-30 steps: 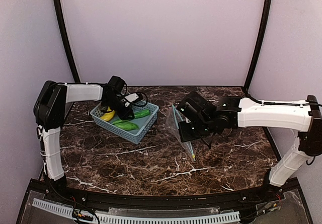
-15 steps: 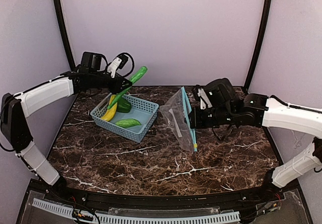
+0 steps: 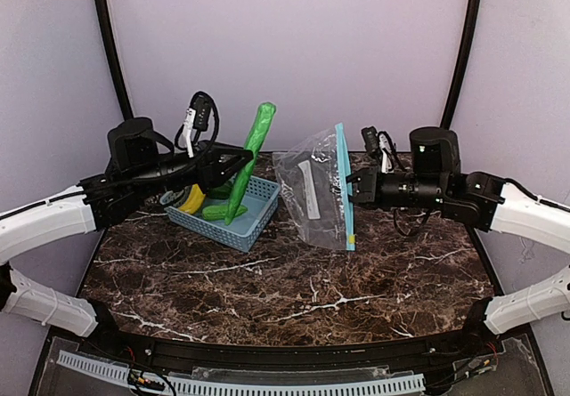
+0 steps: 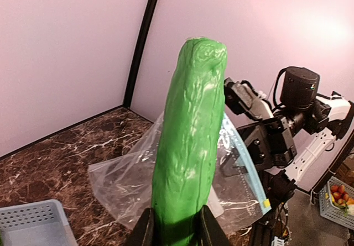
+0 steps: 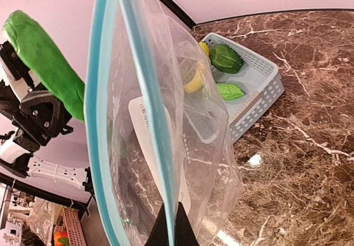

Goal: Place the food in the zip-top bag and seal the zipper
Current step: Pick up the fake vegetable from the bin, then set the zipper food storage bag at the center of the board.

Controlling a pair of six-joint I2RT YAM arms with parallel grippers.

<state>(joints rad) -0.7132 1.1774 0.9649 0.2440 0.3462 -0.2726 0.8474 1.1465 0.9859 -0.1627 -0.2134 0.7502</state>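
My left gripper is shut on a long green cucumber, held off the table and pointing at the zip-top bag. The clear bag hangs upright, its zipper a light-blue strip. My right gripper is shut on one lip of that strip. In the right wrist view the two lips stand apart, so the mouth gapes. A yellow banana, a dark green pepper and a second cucumber lie in the basket.
The light-blue slotted basket stands at the back left of the marble table. Black frame posts rise at the back corners against the pale wall. The right arm is just right of the bag.
The left arm lifted the cucumber out of the basket and swung it right, toward the bag. The right gripper raised the bag off the table until it hangs upright.
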